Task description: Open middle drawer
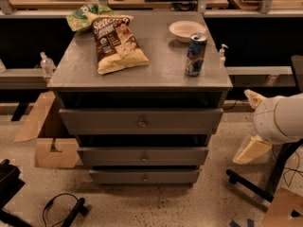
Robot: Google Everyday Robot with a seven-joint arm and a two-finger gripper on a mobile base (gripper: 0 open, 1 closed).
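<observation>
The grey cabinet (142,74) has three drawers, all closed. The middle drawer (109,156) has a small round knob (144,158) at its centre. My gripper (250,150) is at the far right, beside the cabinet's right side and about level with the top drawer, apart from it. Its pale parts show around the white rounded arm body (280,119), which hides much of it. It holds nothing that I can see.
On the cabinet top lie a brown chip bag (116,41), a green bag (83,14), a soda can (195,55) and a white bowl (187,30). Cardboard (45,136) sits on the floor at left, a black stand base (248,183) at right, cables at the lower left.
</observation>
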